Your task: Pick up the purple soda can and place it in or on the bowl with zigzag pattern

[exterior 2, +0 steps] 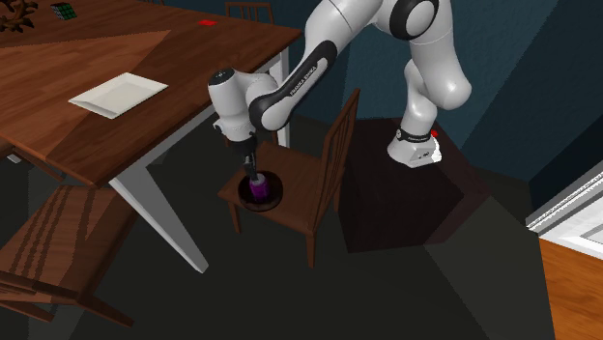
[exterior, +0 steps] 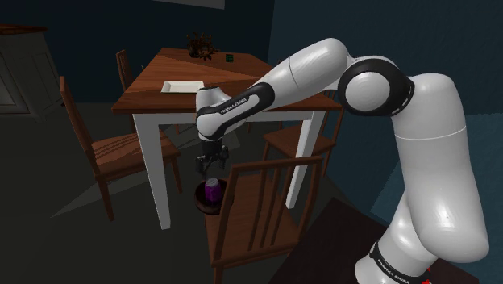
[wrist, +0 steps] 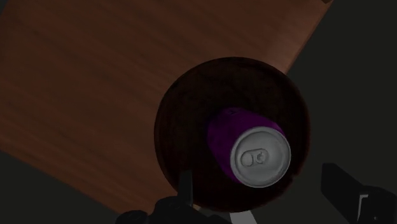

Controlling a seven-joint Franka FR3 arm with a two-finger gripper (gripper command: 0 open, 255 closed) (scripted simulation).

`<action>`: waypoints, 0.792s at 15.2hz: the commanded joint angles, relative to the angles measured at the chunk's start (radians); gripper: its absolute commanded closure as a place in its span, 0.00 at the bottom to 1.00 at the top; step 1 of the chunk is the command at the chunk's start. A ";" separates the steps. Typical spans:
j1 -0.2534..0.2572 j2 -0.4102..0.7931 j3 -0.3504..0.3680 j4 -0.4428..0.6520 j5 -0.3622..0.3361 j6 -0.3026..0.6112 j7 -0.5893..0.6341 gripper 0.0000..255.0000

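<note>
A purple soda can (exterior: pixel 211 192) (exterior 2: pixel 257 185) with a silver top (wrist: pixel 261 158) stands upright, slightly tilted, inside a dark round bowl (exterior: pixel 201 203) (exterior 2: pixel 274 198) (wrist: pixel 167 127). The bowl rests on the seat of a wooden chair (exterior: pixel 258 202) (exterior 2: pixel 301 177). My black gripper (exterior: pixel 211 161) (exterior 2: pixel 252 164) (wrist: pixel 264 194) hangs straight above the can, pointing down. It is open, and its fingers (wrist: pixel 185 184) stand apart on either side of the can's top without touching it.
A wooden table with white legs (exterior: pixel 153 161) (exterior 2: pixel 145 184) stands beside the chair and carries a white plate (exterior: pixel 180 86) (exterior 2: pixel 118 93). The chair's slatted back (exterior: pixel 266 202) (exterior 2: pixel 338 145) rises close to the bowl. Another chair (exterior: pixel 113 149) (exterior 2: pixel 58 241) stands at the table's other side.
</note>
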 commanded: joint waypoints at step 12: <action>-0.002 -0.050 0.000 0.057 0.000 -0.107 0.000 0.00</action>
